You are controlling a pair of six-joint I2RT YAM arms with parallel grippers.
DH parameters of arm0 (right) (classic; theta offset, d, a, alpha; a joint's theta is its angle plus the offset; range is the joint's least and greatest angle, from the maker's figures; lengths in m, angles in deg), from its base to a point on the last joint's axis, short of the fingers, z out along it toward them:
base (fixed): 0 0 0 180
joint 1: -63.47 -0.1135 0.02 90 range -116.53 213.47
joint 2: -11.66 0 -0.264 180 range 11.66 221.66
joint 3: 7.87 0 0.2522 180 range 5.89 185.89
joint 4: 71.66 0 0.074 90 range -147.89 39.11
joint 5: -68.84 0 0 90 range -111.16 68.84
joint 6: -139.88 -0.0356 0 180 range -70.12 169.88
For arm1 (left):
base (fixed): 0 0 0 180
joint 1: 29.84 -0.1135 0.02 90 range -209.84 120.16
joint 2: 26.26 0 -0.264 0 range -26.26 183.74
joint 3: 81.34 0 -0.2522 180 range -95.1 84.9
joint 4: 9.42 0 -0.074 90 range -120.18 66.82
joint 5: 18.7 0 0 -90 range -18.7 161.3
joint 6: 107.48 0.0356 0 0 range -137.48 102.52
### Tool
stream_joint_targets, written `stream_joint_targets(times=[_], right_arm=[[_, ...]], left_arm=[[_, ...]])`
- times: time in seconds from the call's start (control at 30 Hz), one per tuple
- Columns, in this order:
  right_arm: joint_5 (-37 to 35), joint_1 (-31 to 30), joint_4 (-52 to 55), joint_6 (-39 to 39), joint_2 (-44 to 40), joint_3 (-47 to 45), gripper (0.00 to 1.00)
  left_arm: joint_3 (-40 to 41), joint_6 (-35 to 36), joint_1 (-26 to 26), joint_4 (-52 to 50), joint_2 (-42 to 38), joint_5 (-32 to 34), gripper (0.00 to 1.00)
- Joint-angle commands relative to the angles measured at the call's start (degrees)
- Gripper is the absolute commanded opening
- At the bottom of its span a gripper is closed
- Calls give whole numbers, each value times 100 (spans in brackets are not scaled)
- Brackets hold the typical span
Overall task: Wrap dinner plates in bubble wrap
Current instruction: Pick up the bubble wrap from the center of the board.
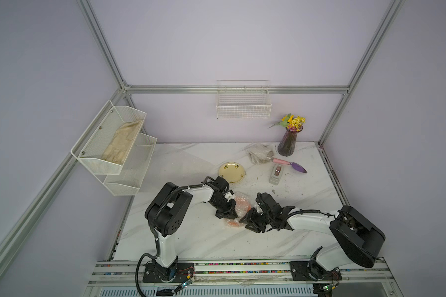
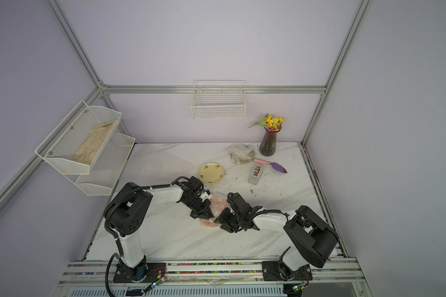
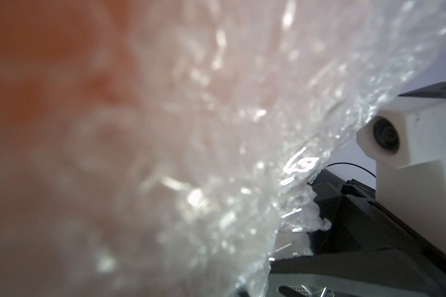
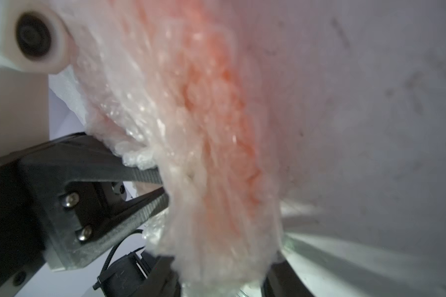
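An orange plate wrapped in bubble wrap (image 1: 241, 204) (image 2: 218, 203) lies mid-table between both arms. My left gripper (image 1: 227, 214) (image 4: 164, 189) is shut on a bunched edge of that bubble wrap (image 3: 216, 154); the wrap hides its fingers in the left wrist view. My right gripper (image 1: 245, 221) (image 4: 218, 277) stands open, its fingers either side of the bundle's near end. A pale cream plate with small dark marks (image 1: 231, 172) (image 2: 211, 172) sits bare behind them. A flat clear sheet (image 1: 180, 159) lies at the back left. A crumpled wrap bundle (image 1: 260, 153) rests near the vase, contents unclear.
A grey tape dispenser (image 1: 276, 174) and a pink-handled purple trowel (image 1: 291, 164) lie at the right. A purple vase of flowers (image 1: 289, 141) stands at the back. A wire basket (image 1: 243, 102) hangs on the back wall. A mesh shelf (image 1: 93, 159) at left holds a beige cloth.
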Motion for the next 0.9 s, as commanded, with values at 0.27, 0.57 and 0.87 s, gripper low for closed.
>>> stream_joint_targets(times=[0.27, 0.57, 0.87], right_arm=[[-1065, -33, -1227, -759, 662, -259, 24], [-1361, 169, -740, -471, 83, -273, 0], [-893, 1074, 840, 417, -1099, 451, 0]], left_arm=[[268, -324, -26, -114, 250, 442, 3], [-300, -301, -256, -690, -590, 662, 18], [-2283, 619, -1046, -2258, -1243, 1358, 60]])
